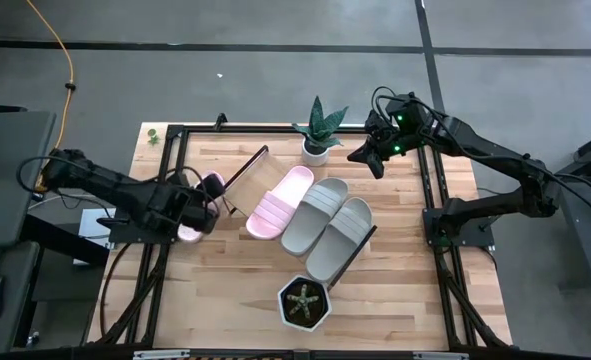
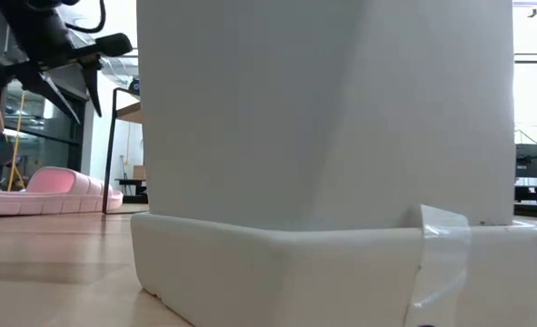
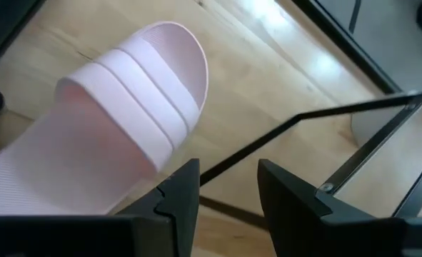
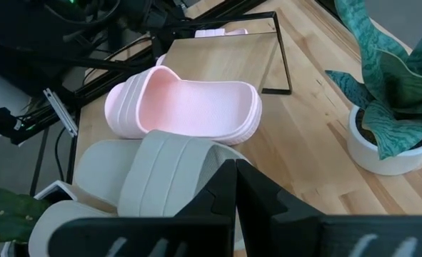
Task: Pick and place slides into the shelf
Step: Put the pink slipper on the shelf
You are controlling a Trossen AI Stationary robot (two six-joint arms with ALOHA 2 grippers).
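Note:
One pale pink slide (image 3: 125, 128) lies sole-down on the tabletop by the shelf's left end; it also shows in the high view (image 1: 188, 233) and the low view (image 2: 50, 191). My left gripper (image 3: 228, 196) hovers just above it, open, with only table and black frame between the fingers. The shelf (image 1: 237, 178) lies slantwise mid-table and carries another pink slide (image 1: 282, 200) and two grey-beige slides (image 1: 315, 213) side by side. My right gripper (image 1: 375, 160) hangs shut above the table's far right part, holding nothing.
A potted green plant (image 1: 318, 135) stands at the far edge beside the right gripper. A white pot with a cactus (image 1: 303, 305) stands near the front edge and fills most of the low view. Black frame rails (image 1: 170, 180) run along the table's sides.

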